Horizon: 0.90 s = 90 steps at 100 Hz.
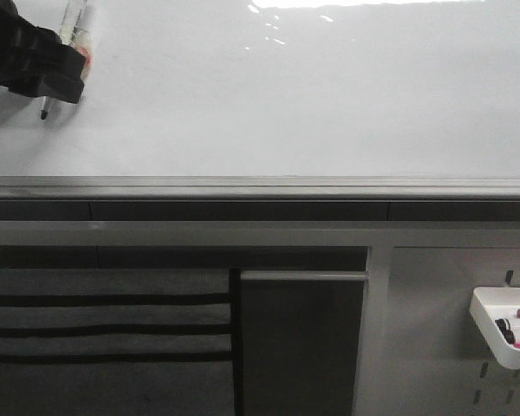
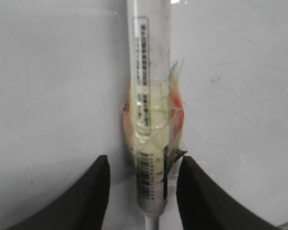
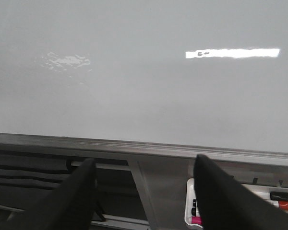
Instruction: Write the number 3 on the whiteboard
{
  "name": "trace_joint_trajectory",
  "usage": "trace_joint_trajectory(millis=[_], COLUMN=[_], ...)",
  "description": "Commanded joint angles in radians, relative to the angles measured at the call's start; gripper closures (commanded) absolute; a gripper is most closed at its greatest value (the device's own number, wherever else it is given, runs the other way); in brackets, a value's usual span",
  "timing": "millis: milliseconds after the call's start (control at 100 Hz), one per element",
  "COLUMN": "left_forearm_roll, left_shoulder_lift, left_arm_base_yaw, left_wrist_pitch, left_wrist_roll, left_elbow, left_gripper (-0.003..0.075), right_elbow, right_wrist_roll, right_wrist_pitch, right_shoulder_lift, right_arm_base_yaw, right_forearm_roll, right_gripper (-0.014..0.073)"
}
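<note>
Glossy and blank, the whiteboard (image 1: 312, 95) filled the upper part of the front view above its grey metal lower edge (image 1: 260, 186), with glare along the top; no stroke of the number 3 showed on it. At the upper left, the left gripper (image 1: 65, 65) held a marker (image 1: 69, 43) between its fingers, tip at the board. The right gripper (image 3: 144, 191) stood wide and held nothing, facing the board. A small white tray (image 1: 494, 325) of markers hung at lower right.

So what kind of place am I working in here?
Likely an office or classroom wall station: a large glossy whiteboard with a grey metal lower edge, and a small white tray of markers on a slotted panel. The left tool holds a marker.
</note>
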Motion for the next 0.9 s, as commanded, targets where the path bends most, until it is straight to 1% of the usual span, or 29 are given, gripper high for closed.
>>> trace_joint_trajectory(millis=[0, 100, 190, 270, 370, 440, 460, 520, 590, 690, 710, 720, 740, 760, 780, 850, 890], left_forearm_roll=[-0.002, -0.001, 0.003, 0.005, 0.021, 0.026, 0.021, 0.007, -0.055, -0.252, -0.299, -0.315, -0.375, -0.402, -0.438, -0.529, -0.558], left_shoulder_lift=[-0.024, -0.028, -0.043, -0.069, -0.125, -0.174, -0.194, -0.232, -0.274, -0.322, -0.328, -0.328, -0.334, -0.336, -0.341, -0.344, -0.344], left_arm_base_yaw=[0.000, 0.000, 0.000, 0.000, -0.001, -0.008, -0.012, -0.025, -0.046, -0.075, -0.082, -0.082, -0.091, -0.096, -0.106, -0.135, -0.150], left_wrist_pitch=[-0.074, -0.070, -0.046, -0.006, 0.097, 0.224, 0.282, 0.399, 0.542, 0.746, 0.781, 0.781, 0.826, 0.849, 0.891, 0.975, 1.003], left_wrist_roll=[0.000, 0.000, 0.000, 0.000, 0.006, 0.044, 0.073, 0.146, 0.264, 0.483, 0.532, 0.532, 0.603, 0.641, 0.707, 0.798, 0.820], left_elbow=[-0.031, -0.031, -0.031, -0.031, -0.033, -0.045, -0.053, -0.072, -0.100, -0.146, -0.151, -0.154, -0.164, -0.169, -0.176, -0.194, -0.199], left_gripper=[0.0528, 0.0627, 0.0689, 0.0733, 0.0738, 0.0738, 0.0738, 0.0738, 0.0738, 0.0738, 0.0738, 0.0738, 0.0738, 0.0738, 0.0738, 0.0738, 0.0738], right_elbow=[-0.035, -0.035, -0.035, -0.053, -0.100, -0.137, -0.148, -0.175, -0.208, -0.254, -0.261, -0.268, -0.278, -0.290, -0.298, -0.347, -0.372], right_wrist_roll=[-0.010, -0.010, -0.010, -0.010, -0.010, -0.035, -0.055, -0.122, -0.223, -0.394, -0.436, -0.467, -0.502, -0.558, -0.604, -0.729, -0.756], right_wrist_pitch=[-0.082, -0.082, -0.080, -0.045, 0.050, 0.119, 0.146, 0.202, 0.270, 0.360, 0.384, 0.392, 0.421, 0.452, 0.482, 0.582, 0.613], right_shoulder_lift=[0.016, 0.016, 0.018, 0.028, 0.069, 0.112, 0.131, 0.173, 0.229, 0.313, 0.333, 0.339, 0.357, 0.375, 0.391, 0.459, 0.489], right_arm_base_yaw=[-0.001, -0.001, -0.001, -0.001, -0.001, -0.001, -0.001, -0.001, -0.001, 0.000, 0.000, 0.000, 0.000, 0.000, 0.000, 0.005, 0.015], right_forearm_roll=[0.007, 0.007, 0.010, 0.032, 0.065, 0.099, 0.125, 0.191, 0.296, 0.457, 0.493, 0.504, 0.539, 0.574, 0.607, 0.685, 0.690], right_gripper=[0.0200, 0.0200, 0.0200, 0.0200, 0.0200, 0.0200, 0.0200, 0.0200, 0.0200, 0.0200, 0.0200, 0.0200, 0.0200, 0.0200, 0.0200, 0.0200, 0.0200])
